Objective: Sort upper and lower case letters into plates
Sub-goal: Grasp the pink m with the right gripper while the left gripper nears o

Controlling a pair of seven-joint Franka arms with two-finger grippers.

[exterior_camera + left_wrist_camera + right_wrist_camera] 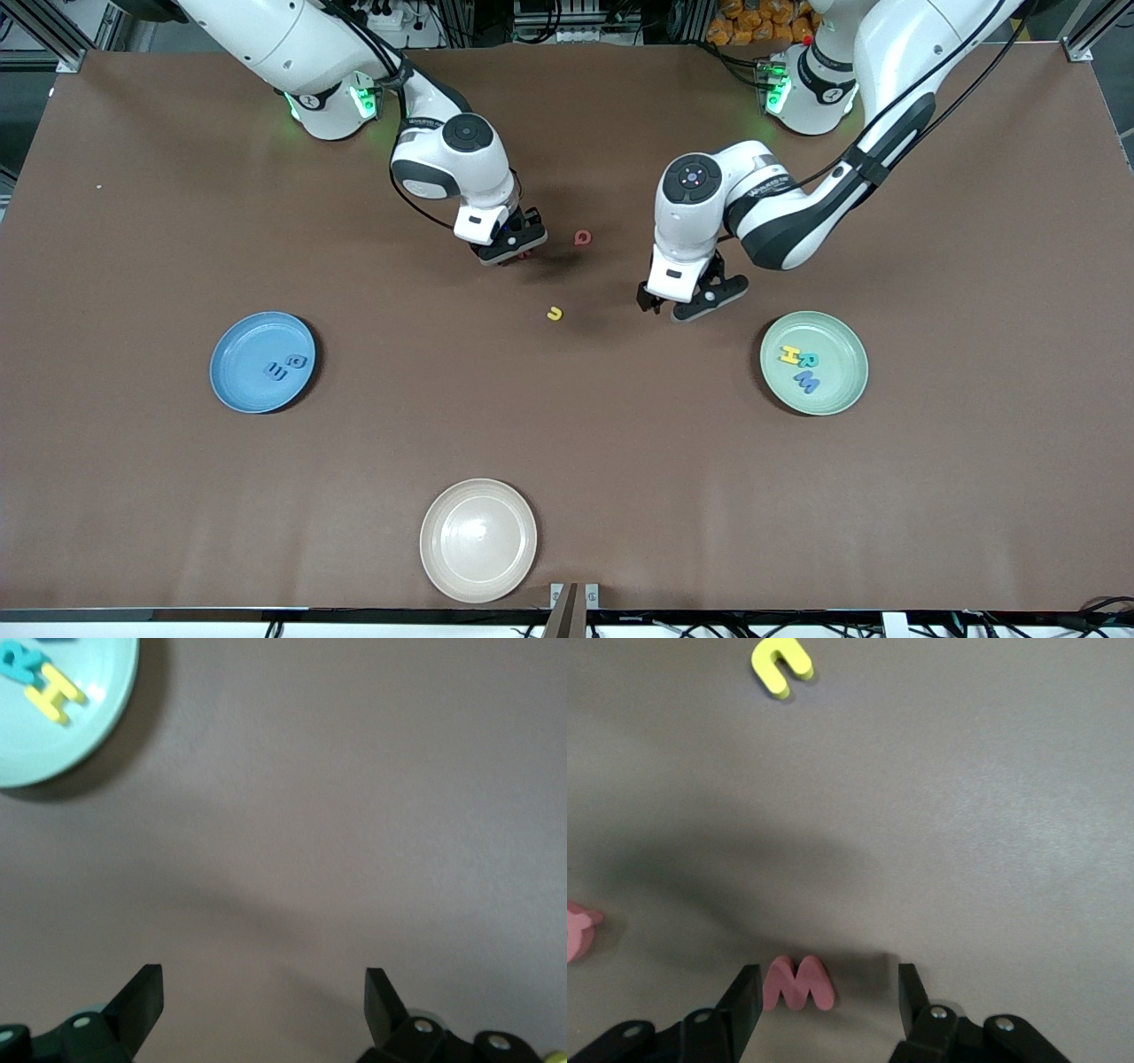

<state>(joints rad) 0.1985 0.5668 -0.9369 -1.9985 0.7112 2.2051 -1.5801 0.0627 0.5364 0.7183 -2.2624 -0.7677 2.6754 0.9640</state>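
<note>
The right gripper [516,252] is low over the middle of the table [133,221], its fingers [744,1001] partly open and straddling a red m-shaped letter [797,983]. In the right wrist view the letter lies flat on the table against one finger, with a clear gap to the other, so it is bracketed but not squeezed.

Just toward the left arm's end from that gripper sits a red rounded letter [582,237], loose on the table. A yellow u-shaped letter [555,313] lies nearer the front camera than both, between the two grippers.

The left gripper [693,301] hangs over bare table, close to the pale green plate [850,390], jaws spread wide with nothing between them.

The pale green plate sits toward the left arm's end and holds three letters: a yellow H [788,354], a teal R [808,360] touching it, and a blue M [807,382] just beside them.

The blue plate [235,354], toward the right arm's end, carries two blue letters [285,367] close together; they blend with the dish and their shapes are hard to read.

The cream-white plate [443,558] sits nearest the front camera.
</note>
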